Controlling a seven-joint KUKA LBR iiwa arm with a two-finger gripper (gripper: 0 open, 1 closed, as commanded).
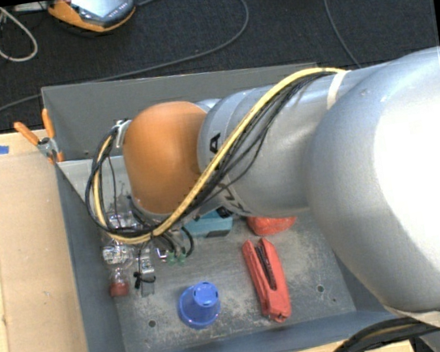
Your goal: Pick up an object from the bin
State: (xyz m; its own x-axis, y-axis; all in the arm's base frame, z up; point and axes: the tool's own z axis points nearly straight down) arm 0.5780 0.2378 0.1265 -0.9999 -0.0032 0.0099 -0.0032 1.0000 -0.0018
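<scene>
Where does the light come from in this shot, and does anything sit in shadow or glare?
Camera view: light falls from above, leaving a pale sheen on the silver arm and a soft highlight on its orange cover; the arm shades the teal thing and orange-red thing beneath it; the blue cone-shaped piece and red-handled tool lie evenly lit on the bin floor.

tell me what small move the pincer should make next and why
Probably a slight shift toward the view's left, then down: the pincer hangs low near the left wall of the bin, just beside a small dark red thing, the nearest piece. The blue cone and the long red tool lie farther off.
</scene>
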